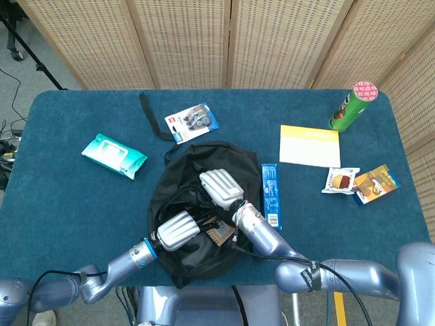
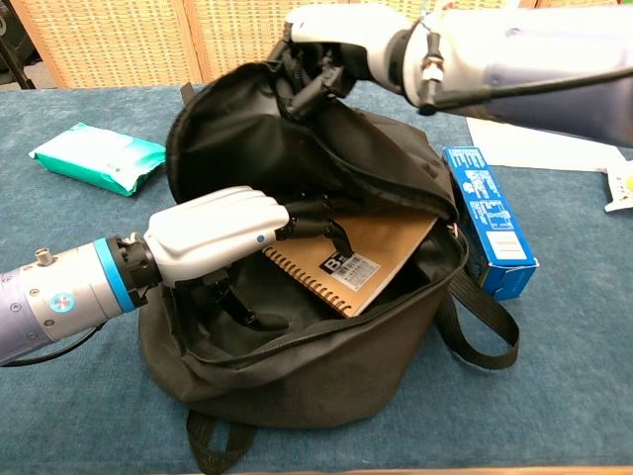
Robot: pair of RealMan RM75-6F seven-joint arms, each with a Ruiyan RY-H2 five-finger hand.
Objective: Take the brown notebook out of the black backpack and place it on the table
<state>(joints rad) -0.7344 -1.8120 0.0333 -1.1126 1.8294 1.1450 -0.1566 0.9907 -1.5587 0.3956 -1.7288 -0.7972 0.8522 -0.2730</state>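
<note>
Under left robot hand [image 2: 213,233], brown notebook [image 2: 366,252], touching

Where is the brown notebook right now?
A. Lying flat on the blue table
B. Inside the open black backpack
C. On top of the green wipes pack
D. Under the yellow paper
B: the brown notebook lies inside the open black backpack, with the left hand reaching in over it while the right hand holds the flap up.
</note>
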